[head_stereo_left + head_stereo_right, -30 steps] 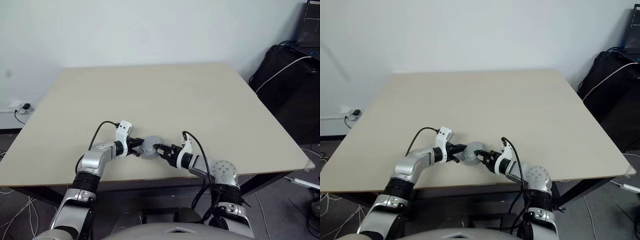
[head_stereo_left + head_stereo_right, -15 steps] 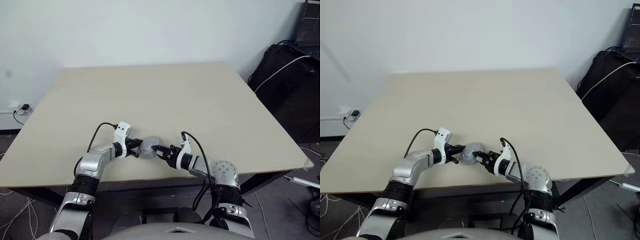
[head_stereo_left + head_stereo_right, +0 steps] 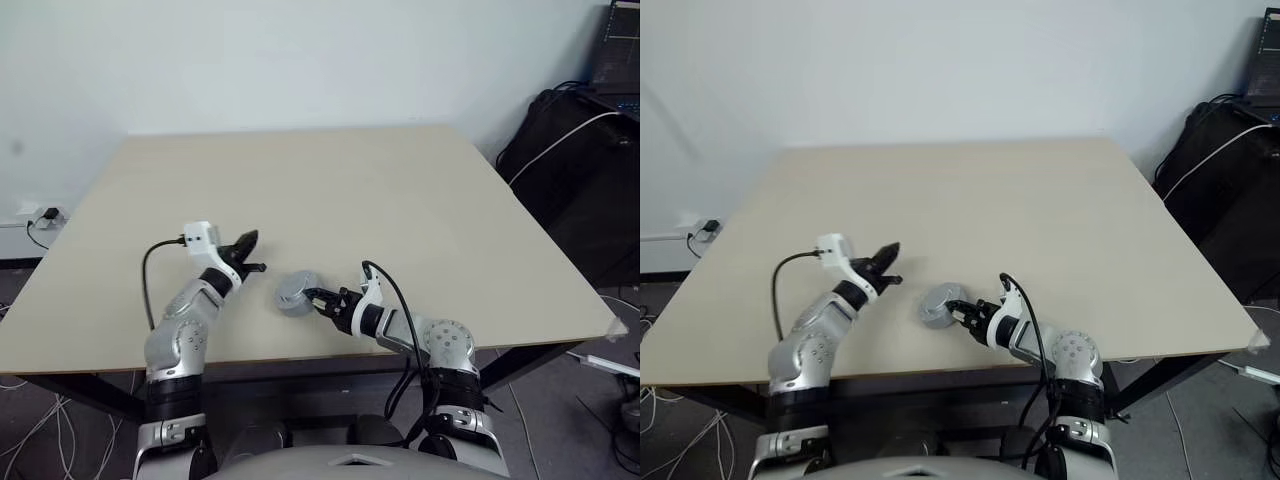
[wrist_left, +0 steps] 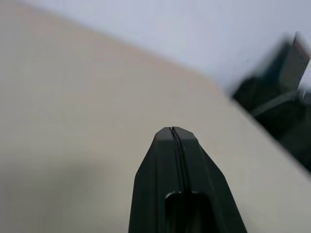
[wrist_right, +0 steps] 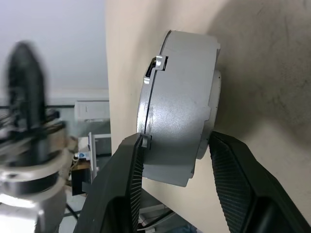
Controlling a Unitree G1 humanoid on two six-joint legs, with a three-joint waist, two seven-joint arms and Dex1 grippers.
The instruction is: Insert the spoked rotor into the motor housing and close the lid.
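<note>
Motor housing [image 3: 294, 293], round silver-grey metal with its lid on, clamped between right gripper [image 5: 177, 160] fingers. Left gripper [image 3: 250, 252] fully closed, empty, raised left of it.

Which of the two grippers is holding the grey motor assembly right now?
The right gripper: its fingers clamp the closed motor housing at the table's near edge. The left gripper is shut on nothing, raised clear to the left.

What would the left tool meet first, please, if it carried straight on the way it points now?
Probably nothing: the shut left tool points out over the bare table, away from the motor, so its way looks free.
</note>
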